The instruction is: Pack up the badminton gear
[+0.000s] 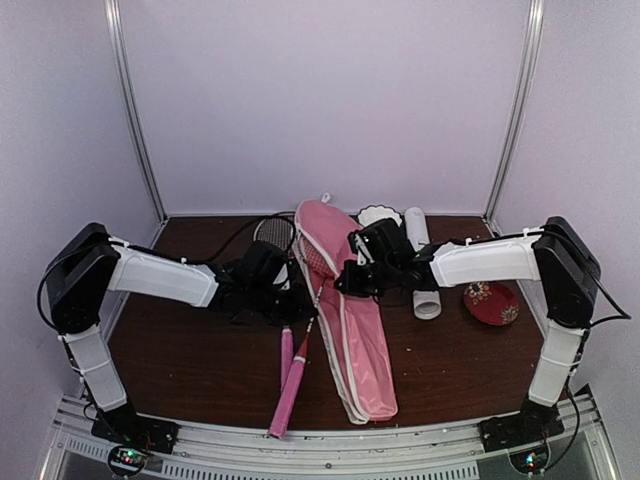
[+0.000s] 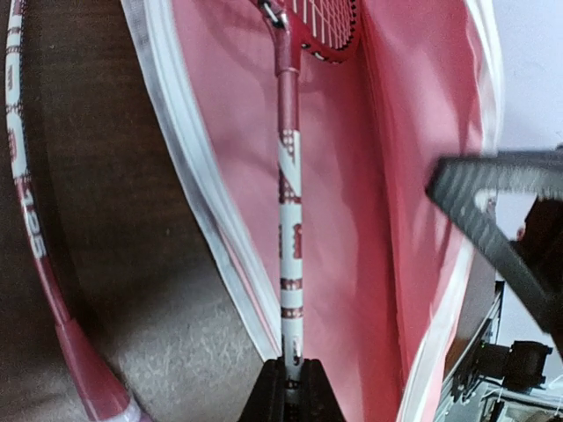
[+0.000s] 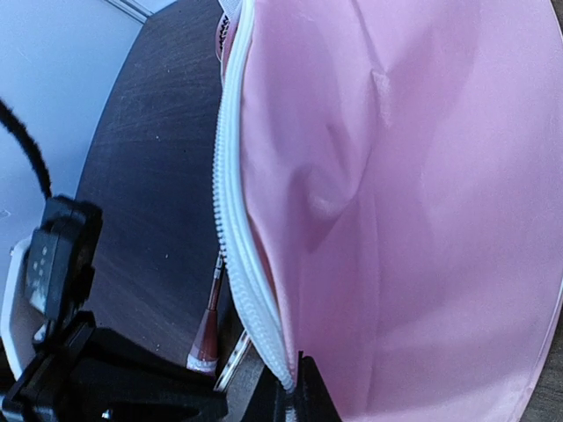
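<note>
Gripping the thin white-and-pink shaft of one racket point(image 2: 290, 220), my left gripper point(image 2: 290, 376) is closed tight around it, with the shaft running straight out from between the fingers. The head of that racket is lying inside the open mouth of the pink cover point(image 2: 396, 176), and its strings are showing against the pink lining. Its pink handle is pointing toward the near edge of the bench point(image 1: 180, 360), outside the cover.

My right gripper point(image 3: 295, 394) is clamped on the cover's white zipper edge and is lifting that flap, so the fabric is bulging up over the opening. In the overhead view the two grippers are sitting close together over the middle of the cover, left one on its left side and right one on its right.

The cover is lying lengthwise down the centre of the bench, with its wide end far and its narrow end near. A second racket point(image 2: 22, 193) is resting on the bench just left of the cover, its head at the far side behind my left arm.

The long white tube point(image 1: 416, 230) is lying right of the cover, running near to far, with its open end facing near. A small white scalloped bowl point(image 1: 378, 213) is sitting at the far edge between the cover and the tube. A red patterned dish point(image 1: 491, 302) is sitting further right, beside the tube's near end.
</note>
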